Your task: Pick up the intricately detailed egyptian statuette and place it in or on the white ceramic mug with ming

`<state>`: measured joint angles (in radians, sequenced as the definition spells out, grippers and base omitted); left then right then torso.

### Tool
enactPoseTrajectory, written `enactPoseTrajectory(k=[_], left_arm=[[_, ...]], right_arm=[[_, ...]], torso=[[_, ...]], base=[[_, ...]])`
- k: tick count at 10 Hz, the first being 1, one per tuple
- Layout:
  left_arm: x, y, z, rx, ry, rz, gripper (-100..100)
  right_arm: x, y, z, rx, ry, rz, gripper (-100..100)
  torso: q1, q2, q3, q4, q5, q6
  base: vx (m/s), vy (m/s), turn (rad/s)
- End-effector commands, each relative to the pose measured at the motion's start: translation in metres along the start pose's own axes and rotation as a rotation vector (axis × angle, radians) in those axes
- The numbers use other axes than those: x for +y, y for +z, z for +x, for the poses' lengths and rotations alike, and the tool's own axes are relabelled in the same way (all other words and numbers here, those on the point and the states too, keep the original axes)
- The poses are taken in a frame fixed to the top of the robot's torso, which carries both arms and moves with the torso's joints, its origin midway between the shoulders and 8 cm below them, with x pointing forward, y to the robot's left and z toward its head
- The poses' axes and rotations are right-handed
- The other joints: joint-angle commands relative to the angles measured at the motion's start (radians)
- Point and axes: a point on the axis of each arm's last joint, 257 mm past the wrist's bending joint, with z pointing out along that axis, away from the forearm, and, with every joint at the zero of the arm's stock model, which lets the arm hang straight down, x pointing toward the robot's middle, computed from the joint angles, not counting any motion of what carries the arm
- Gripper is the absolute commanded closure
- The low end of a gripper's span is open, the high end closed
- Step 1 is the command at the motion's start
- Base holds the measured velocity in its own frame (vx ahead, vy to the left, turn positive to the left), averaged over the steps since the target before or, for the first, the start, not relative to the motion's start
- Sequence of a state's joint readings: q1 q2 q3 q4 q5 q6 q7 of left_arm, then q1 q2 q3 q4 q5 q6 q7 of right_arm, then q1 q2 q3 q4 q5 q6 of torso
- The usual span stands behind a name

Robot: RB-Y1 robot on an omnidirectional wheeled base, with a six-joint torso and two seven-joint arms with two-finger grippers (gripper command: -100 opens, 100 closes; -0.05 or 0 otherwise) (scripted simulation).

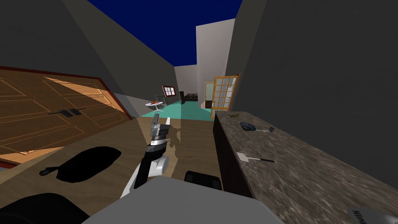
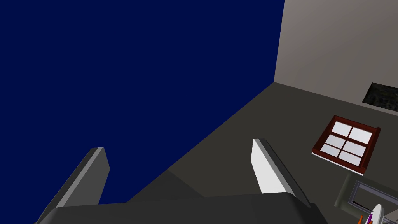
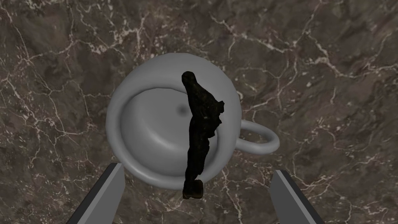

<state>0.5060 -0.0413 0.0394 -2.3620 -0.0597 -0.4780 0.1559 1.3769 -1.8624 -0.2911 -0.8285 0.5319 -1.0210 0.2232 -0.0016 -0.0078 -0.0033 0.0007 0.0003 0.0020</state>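
I see the dark statuette (image 3: 200, 128) across the grey mug (image 3: 147, 124) on the table (image 3: 330, 77); right pincer (image 3: 197, 169) above, blades apart; left pincer (image 2: 178, 146) apart too.

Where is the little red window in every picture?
Head view: red-framed window far off on a far wall, beyond the left gripper.
Left wrist view: the window on the wall past that gripper's open fingers.
Right wrist view: faces the mug on the marble counter instead.
Shared landmark: the round white table near the window.
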Motion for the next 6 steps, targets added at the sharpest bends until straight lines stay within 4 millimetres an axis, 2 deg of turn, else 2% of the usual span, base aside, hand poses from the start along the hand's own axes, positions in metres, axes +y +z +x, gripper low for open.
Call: enactPoseTrajectory(k=[1, 2, 3, 4, 6], left_arm=[[0.0, 0.0, 0.0, 0.0, 0.0, 0.0, 0], [0.0, 0.0, 0.0, 0.0, 0.0, 0.0, 0], [0.0, 0.0, 0.0, 0.0, 0.0, 0.0, 0], [0.0, 0.0, 0.0, 0.0, 0.0, 0.0, 0], [0.0, 0.0, 0.0, 0.0, 0.0, 0.0, 0]], right_arm=[[0.002, -0.005, 0.01, 0.024, 0.008, -0.016, -100], [0.0, -0.005, 0.005, 0.005, 0.02, -0.011, -100], [0.001, -0.011, 0.013, 0.026, 0.027, -0.023, -100], [-0.001, -0.011, 0.008, 0.009, 0.036, -0.018, -100], [0.003, -0.018, 0.026, 0.073, 0.016, -0.042, -100]], torso=[[0.0, 0.0, 0.0, 0.0, 0.0, 0.0], [0.0, 0.001, 0.0, 0.0, 0.0, 0.0], [0.0, 0.001, 0.001, 0.0, 0.0, 0.0], [0.001, 0.002, 0.001, 0.0, 0.0, 0.0], [0.001, 0.002, 0.001, 0.001, 0.0, 0.0]], base=[[-0.018, 0.007, 0.02], [-0.025, 0.005, 0.012], [-0.033, 0.006, 0.011], [-0.028, 0.007, 0.016], [-0.031, 0.007, 0.013]])
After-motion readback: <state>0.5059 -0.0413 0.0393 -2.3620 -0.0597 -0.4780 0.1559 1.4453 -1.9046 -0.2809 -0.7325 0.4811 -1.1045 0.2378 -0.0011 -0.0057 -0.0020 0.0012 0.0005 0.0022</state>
